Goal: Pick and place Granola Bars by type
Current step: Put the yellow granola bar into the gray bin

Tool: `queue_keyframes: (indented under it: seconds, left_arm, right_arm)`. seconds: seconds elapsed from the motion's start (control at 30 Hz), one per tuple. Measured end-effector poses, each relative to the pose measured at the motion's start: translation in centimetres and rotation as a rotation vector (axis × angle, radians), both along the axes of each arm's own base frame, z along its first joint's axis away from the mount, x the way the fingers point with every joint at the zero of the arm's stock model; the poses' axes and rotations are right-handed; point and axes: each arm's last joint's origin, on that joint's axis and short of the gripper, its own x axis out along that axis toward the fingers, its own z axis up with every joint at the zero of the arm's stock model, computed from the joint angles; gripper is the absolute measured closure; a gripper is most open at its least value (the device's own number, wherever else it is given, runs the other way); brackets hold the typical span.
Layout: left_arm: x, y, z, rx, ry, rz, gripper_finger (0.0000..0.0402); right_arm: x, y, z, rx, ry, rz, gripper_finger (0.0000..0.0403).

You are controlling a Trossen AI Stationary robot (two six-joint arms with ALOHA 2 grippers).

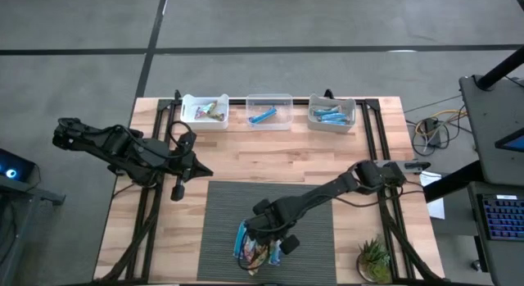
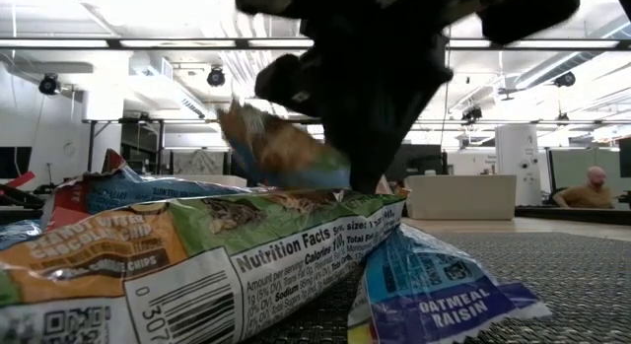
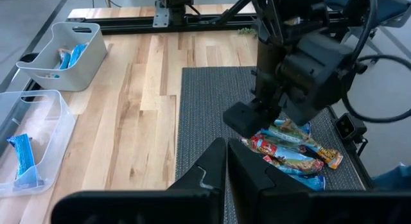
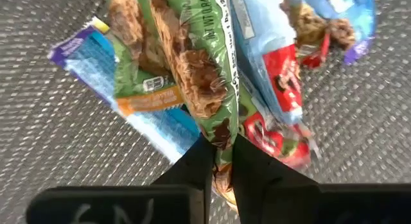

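Right wrist view: green granola bar point(image 4: 199, 70) runs lengthwise into right claw point(image 4: 220, 161).

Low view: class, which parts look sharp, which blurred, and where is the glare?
Low view: the nearest granola bar is sharp, its print readable; the right gripper is a dark silhouette, the lifted bar beside it blurred; ceiling lights glare behind.

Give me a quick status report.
Right end effector shut on green granola bar in the pile. Left end effector shut, waiting over the wood. Nothing in the way.
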Motion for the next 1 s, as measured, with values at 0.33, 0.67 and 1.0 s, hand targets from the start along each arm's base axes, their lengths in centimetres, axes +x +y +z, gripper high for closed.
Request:
queue_keyframes:
  seconds: [0.33,0.67,1.0]
  left_arm:
    - [0.0,0.0,0.0,-0.002,-0.004,0.001,0.0402]
    - [0.3,-0.1,0.6,0.002,-0.072,-0.011,0.0402]
    - [0.3,0.0,0.6,0.011,-0.073,0.002,0.0402]
  right_arm:
    - [-1.6,-1.8,4.7,0.009,0.008,-0.120,0.0369]
    - [-3.5,-5.6,11.6,0.090,-0.103,-0.318,0.0369]
    - [-7.9,-11.5,18.3,0.003,-0.240,-0.490,0.0369]
